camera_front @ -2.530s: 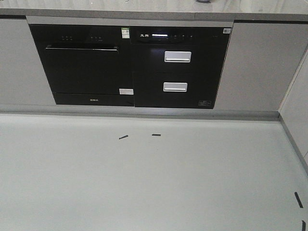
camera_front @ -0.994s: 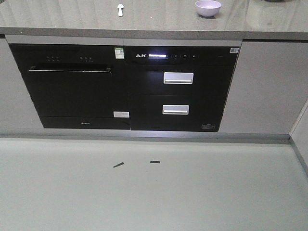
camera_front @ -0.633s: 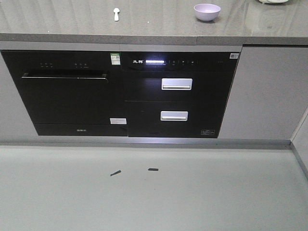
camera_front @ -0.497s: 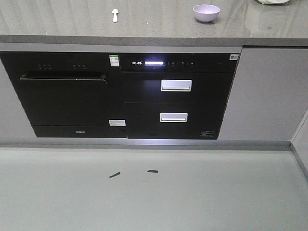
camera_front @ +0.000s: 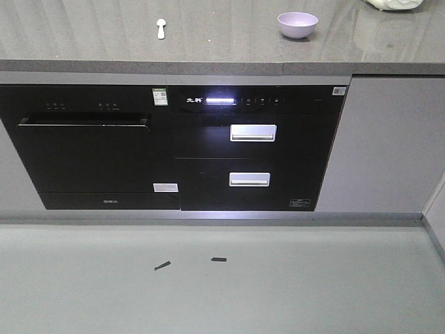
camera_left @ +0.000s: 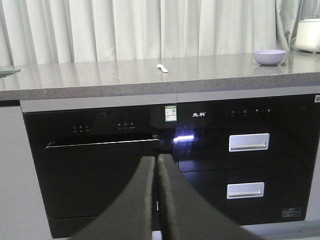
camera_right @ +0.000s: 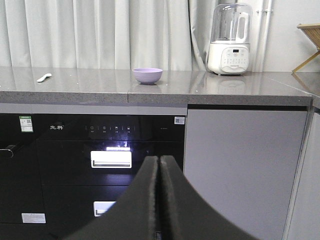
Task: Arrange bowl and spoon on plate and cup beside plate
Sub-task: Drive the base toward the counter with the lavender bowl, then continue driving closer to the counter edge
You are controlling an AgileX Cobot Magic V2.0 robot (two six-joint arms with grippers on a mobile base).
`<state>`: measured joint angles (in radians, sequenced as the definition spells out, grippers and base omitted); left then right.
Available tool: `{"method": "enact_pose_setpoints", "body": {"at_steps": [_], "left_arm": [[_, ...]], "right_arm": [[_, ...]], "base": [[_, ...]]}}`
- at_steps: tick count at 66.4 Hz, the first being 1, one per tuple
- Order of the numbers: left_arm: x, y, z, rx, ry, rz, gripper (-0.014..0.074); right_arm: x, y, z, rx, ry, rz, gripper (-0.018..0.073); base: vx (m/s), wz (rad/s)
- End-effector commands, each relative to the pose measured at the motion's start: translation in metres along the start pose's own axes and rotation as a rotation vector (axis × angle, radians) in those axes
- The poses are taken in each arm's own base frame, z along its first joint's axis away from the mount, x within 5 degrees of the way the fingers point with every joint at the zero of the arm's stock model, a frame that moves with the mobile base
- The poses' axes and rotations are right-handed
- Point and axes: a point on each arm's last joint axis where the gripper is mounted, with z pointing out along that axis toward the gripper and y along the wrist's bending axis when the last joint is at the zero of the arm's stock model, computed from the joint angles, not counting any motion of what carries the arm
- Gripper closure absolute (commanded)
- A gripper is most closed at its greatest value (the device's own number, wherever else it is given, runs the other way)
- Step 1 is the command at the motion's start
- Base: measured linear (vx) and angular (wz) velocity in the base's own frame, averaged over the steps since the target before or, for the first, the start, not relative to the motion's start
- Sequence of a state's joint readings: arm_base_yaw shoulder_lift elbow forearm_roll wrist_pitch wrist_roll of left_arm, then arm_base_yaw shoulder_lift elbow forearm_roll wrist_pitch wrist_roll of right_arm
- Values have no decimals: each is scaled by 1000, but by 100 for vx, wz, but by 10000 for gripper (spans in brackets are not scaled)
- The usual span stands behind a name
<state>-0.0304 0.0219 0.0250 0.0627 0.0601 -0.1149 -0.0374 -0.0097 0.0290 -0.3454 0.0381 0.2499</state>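
Observation:
The lavender bowl [camera_front: 297,24] stands upright on the grey countertop [camera_front: 222,49], also the bowl [camera_left: 269,57] and the bowl [camera_right: 147,75] in the wrist views. The small pale spoon [camera_front: 160,28] lies on the counter well to its left, also the spoon [camera_left: 162,68] and the spoon [camera_right: 44,77]. The plate and the cup are out of view. My left gripper [camera_left: 156,159] and right gripper [camera_right: 159,159] are both shut on nothing, held low in front of the cabinets, far from the counter items.
Black built-in appliances [camera_front: 174,149] with two silver drawer handles [camera_front: 252,132] fill the cabinet front below the counter. A white blender [camera_right: 229,40] stands at the counter's right end. Two dark marks [camera_front: 219,259] lie on the grey floor. Curtains hang behind the counter.
The front view has risen and drawn nearer: the countertop with spoon and bowl has come into view and shifted down the frame, with the blender's base now showing at the top right.

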Motion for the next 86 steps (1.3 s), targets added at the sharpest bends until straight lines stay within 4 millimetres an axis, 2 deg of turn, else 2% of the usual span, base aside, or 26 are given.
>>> {"method": "enact_pose_setpoints", "body": {"at_steps": [1, 86], "left_arm": [[5, 0, 2, 6, -28, -18, 602], [5, 0, 2, 6, -28, -18, 602]], "right_arm": [[-2, 2, -1, -12, -64, -11, 561], [-2, 2, -1, -12, -64, -11, 561]], "base": [[10, 2], [9, 2]]}}
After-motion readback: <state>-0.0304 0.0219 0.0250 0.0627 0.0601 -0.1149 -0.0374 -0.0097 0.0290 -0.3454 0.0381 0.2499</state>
